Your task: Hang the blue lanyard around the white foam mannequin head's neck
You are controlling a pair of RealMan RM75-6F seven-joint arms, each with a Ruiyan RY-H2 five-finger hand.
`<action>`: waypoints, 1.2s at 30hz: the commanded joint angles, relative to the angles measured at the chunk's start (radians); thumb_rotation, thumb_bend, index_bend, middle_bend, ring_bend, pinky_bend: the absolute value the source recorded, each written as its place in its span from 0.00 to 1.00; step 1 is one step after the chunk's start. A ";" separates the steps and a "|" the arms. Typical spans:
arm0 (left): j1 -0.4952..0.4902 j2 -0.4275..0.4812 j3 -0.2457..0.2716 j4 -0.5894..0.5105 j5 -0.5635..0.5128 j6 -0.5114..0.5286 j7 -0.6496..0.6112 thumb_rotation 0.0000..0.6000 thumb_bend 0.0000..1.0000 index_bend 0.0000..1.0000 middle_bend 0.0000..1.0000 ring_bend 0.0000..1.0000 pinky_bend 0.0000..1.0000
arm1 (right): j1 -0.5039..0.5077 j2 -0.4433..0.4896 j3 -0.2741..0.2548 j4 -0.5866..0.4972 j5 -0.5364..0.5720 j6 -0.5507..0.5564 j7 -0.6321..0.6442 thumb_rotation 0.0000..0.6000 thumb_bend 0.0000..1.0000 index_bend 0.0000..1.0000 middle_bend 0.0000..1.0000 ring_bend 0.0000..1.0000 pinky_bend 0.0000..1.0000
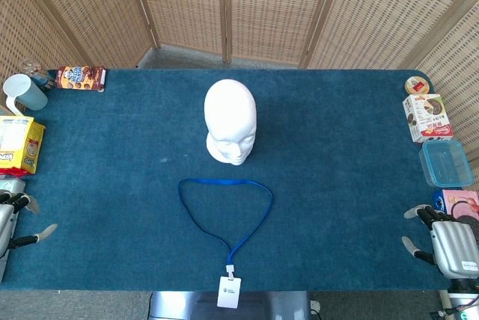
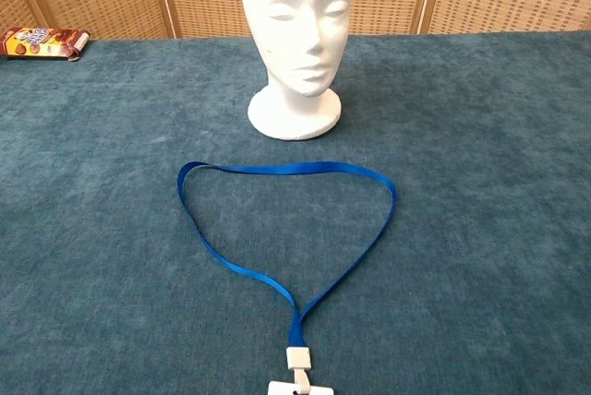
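Note:
The white foam mannequin head stands upright at the middle of the blue table, face toward me. In front of it the blue lanyard lies flat in an open loop, its white badge hanging over the near table edge. My left hand hovers at the near left corner, fingers apart and holding nothing. At the near right corner hovers my right hand, also spread and holding nothing. Both are far from the lanyard. Neither hand shows in the chest view.
Along the left edge are a snack box, a light blue cup and a yellow packet. On the right edge sit a round tin, a cookie box, a clear container and a pink pack. Wicker screens stand behind.

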 commanded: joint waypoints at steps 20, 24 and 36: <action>0.007 0.033 0.005 -0.003 0.028 0.009 -0.045 0.65 0.14 0.53 0.50 0.40 0.23 | 0.028 -0.010 0.008 -0.011 -0.054 -0.009 0.074 1.00 0.27 0.40 0.39 0.46 0.49; 0.000 0.048 0.000 -0.017 0.036 0.008 -0.047 0.65 0.14 0.53 0.50 0.40 0.23 | 0.055 -0.012 0.021 -0.024 -0.075 -0.022 0.128 1.00 0.27 0.40 0.44 0.51 0.50; -0.053 0.090 -0.033 -0.059 0.021 -0.046 -0.022 0.65 0.14 0.53 0.50 0.40 0.23 | 0.292 -0.079 0.068 -0.037 -0.211 -0.235 0.169 1.00 0.27 0.40 0.76 0.89 0.89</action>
